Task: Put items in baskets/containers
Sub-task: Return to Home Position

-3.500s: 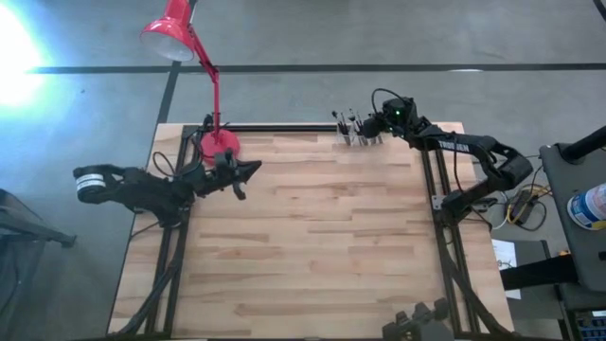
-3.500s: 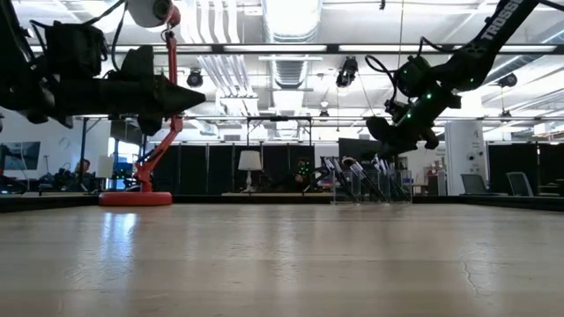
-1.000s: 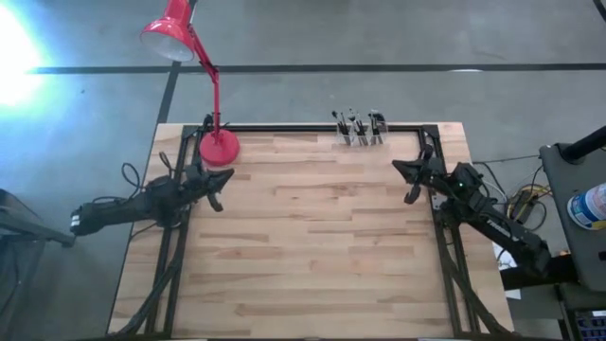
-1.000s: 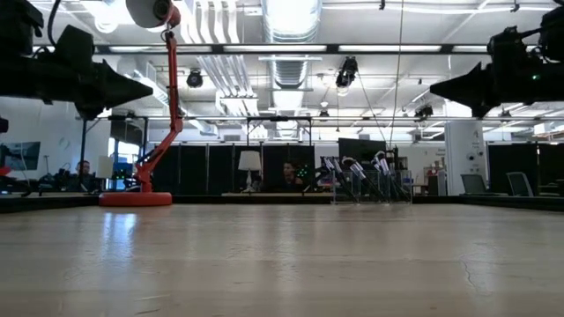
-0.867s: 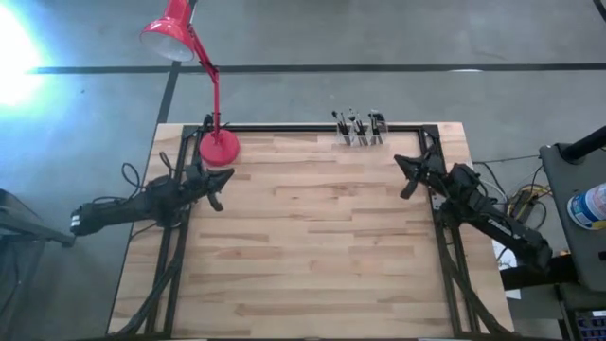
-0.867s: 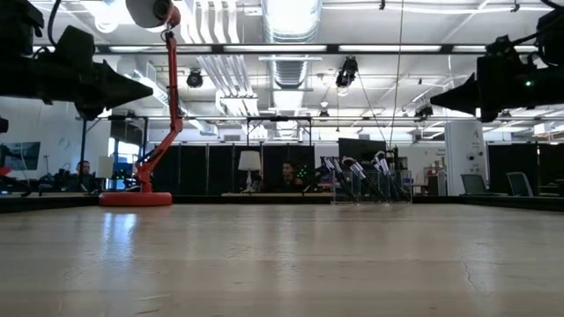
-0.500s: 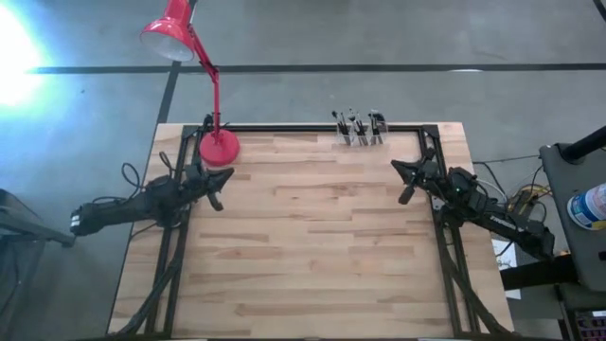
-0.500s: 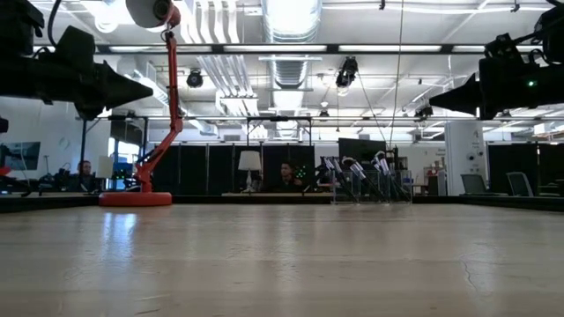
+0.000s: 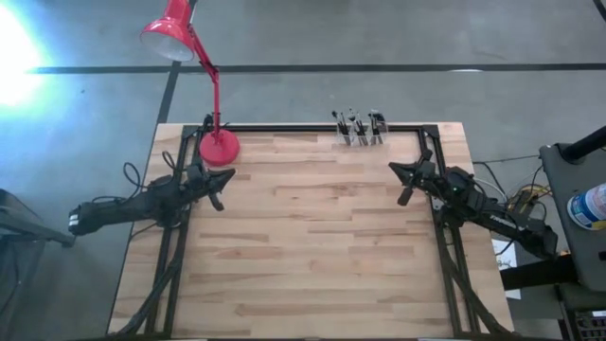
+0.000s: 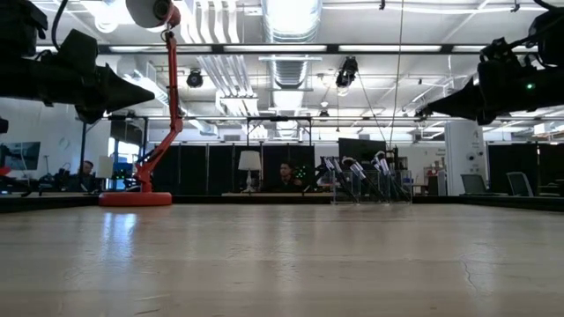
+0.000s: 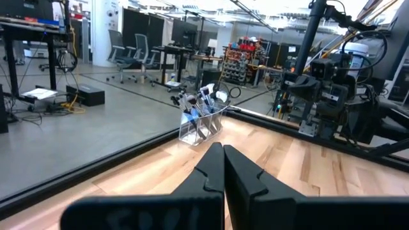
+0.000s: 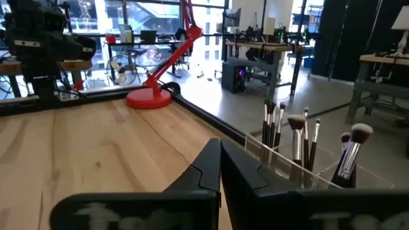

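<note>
The left gripper [image 9: 225, 177] hangs over its own edge of the table [image 9: 312, 256], fingers pressed together and holding nothing. The red lamp [image 9: 219, 146] has its base just beside it, toward the far edge. From this gripper the clear organiser [image 9: 358, 135] lies well ahead, across the boards and off to its left.

The brushes [image 9: 352, 121] stand in the organiser's compartments handles down, bristles up, so their long axis is vertical, with some leaning a little. I see no brush lying loose on the wood.

The right gripper [image 9: 398, 180] is the nearer of the two. The organiser sits ahead of it and off to its right, apart from it. Its fingers are also closed together and empty.

Judging by this, both arms can draw home without crossing the organiser.

The tabletop is pale butcher-block wood. Beyond it is a large workshop with desks, chairs and ceiling lights.
</note>
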